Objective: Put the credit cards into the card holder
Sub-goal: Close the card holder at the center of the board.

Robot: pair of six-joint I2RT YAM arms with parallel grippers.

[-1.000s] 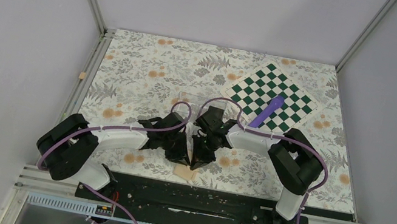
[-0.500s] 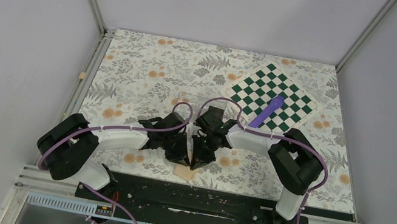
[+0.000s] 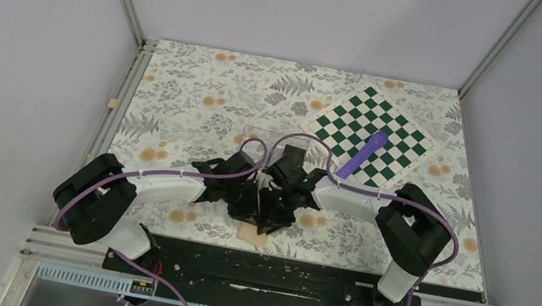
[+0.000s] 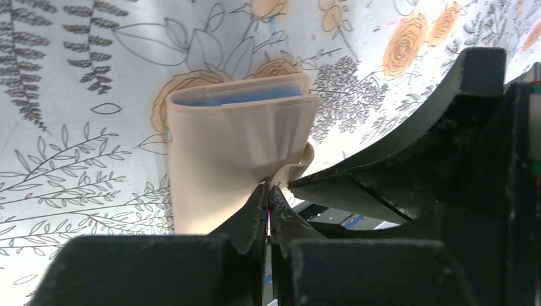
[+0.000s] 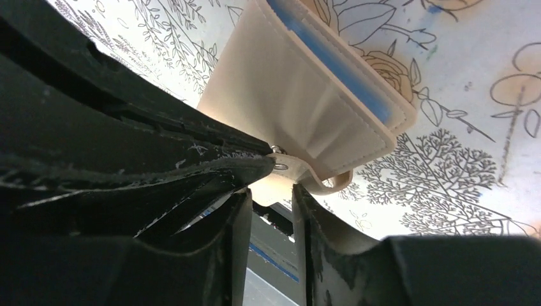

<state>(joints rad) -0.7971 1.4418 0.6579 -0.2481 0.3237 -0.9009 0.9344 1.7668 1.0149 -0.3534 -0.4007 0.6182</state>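
At the near edge of the floral tablecloth point(image 3: 193, 97), just in front of the arm bases, the tan card holder point(image 4: 229, 153) lies folded over, with both grippers crowded on its snap strap point(image 5: 300, 178). The left gripper point(image 4: 268, 197) has its fingers pressed together, tips against the strap by the metal snap point(image 5: 279, 166); can't tell if any leather is caught between them. The right gripper point(image 5: 271, 204) shows a narrow gap with the strap end sitting in it; can't tell whether it's clamped.

Progress: no loose credit cards are visible anywhere. A blue edge shows in the holder's far opening, either cards or lining, can't tell which. The insertion is likely done or nearly so. The strap is curled free and not snapped, so closing it looks like the remaining step.

Versus the earlier top frames: the holder is in the same spot, the right arm's elbow has shifted slightly right and nearer, and the two wrists have barely moved. The chessboard point(image 3: 369, 124) and the purple stick point(image 3: 362, 154) are unchanged.
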